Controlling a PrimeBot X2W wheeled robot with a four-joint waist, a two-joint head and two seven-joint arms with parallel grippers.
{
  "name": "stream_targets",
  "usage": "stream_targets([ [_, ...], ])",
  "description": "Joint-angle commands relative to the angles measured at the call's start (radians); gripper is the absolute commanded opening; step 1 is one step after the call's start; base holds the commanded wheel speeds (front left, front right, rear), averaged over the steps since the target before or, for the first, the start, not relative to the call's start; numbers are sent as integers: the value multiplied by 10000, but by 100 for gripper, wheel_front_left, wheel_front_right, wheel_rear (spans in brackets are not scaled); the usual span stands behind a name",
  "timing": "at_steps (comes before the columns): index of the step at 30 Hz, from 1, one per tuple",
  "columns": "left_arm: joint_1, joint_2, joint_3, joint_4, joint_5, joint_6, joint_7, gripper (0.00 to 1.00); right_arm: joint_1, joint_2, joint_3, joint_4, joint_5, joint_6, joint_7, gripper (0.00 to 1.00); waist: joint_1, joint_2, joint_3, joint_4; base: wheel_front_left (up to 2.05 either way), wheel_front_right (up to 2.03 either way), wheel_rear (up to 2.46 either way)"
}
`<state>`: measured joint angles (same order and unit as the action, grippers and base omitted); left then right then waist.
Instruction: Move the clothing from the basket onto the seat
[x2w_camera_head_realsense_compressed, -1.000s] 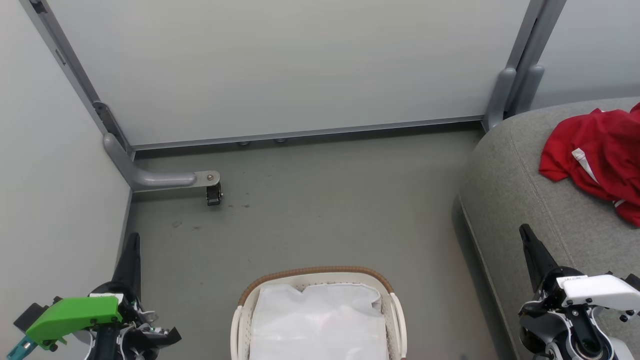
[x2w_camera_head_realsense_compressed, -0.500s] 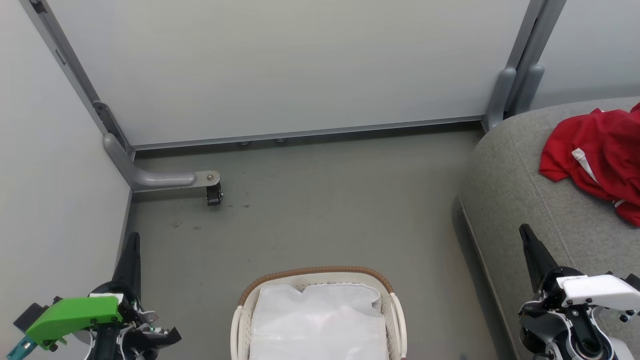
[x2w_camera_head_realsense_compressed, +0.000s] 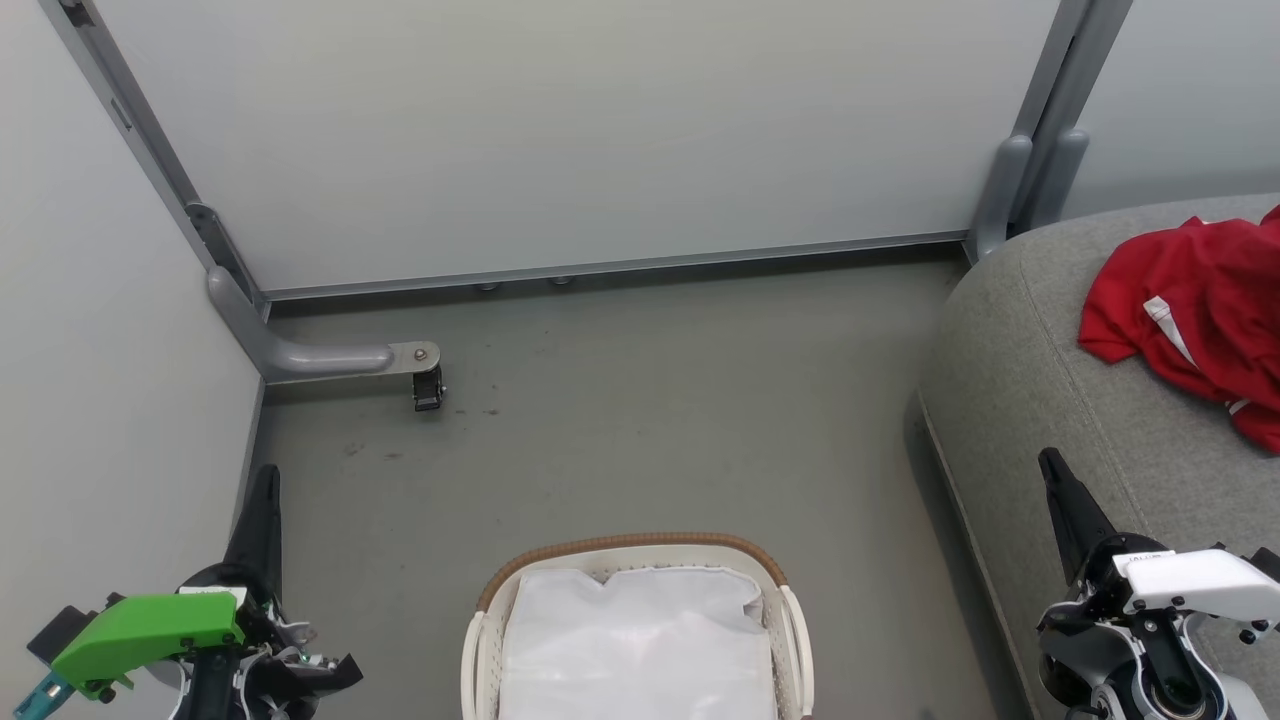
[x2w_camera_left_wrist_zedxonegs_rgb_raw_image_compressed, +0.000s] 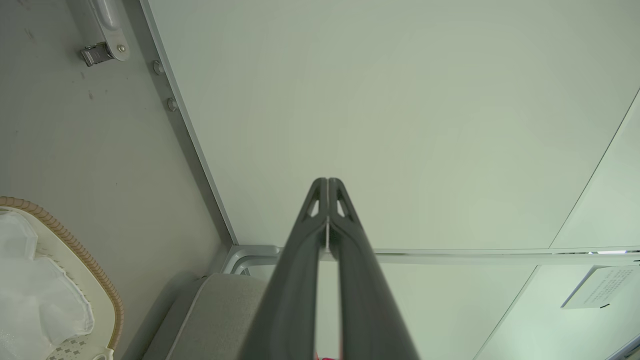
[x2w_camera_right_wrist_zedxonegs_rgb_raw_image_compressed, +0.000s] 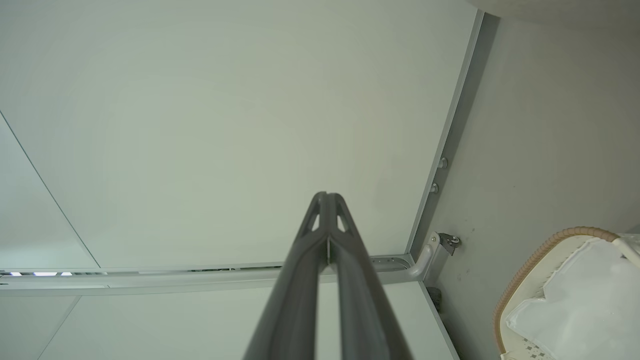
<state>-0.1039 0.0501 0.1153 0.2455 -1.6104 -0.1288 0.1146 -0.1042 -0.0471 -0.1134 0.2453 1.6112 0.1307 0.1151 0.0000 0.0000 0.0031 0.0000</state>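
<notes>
Dark-fingered left hand (x2w_camera_left_wrist_zedxonegs_rgb_raw_image_compressed: 327, 182) and right hand (x2w_camera_right_wrist_zedxonegs_rgb_raw_image_compressed: 327, 196) are both pinched fully together, each holding nothing.

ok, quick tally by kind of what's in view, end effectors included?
Red fabric clothing heap with white trim: 1
Oval cream plastic basket with brown woven rim: 1
White fabric liner: 1
Grey upholstered seat: 1
Dark long-fingered end effectors (left end effector, right end effector), shut: 2
Total: 6
</notes>
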Motion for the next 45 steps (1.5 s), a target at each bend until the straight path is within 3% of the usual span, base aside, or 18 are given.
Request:
stream_targets([
  [1, -109, 1, 6, -16, -49, -51, 22, 0, -84, -61, -19, -31, 37, 0, 12, 0, 0, 0, 0, 0, 0, 0, 0],
  [45, -110, 1, 6, -16, -50, -51, 21, 0, -83, -61, -18, -31, 37, 0, 13, 0, 0, 0, 0, 0, 0, 0, 0],
])
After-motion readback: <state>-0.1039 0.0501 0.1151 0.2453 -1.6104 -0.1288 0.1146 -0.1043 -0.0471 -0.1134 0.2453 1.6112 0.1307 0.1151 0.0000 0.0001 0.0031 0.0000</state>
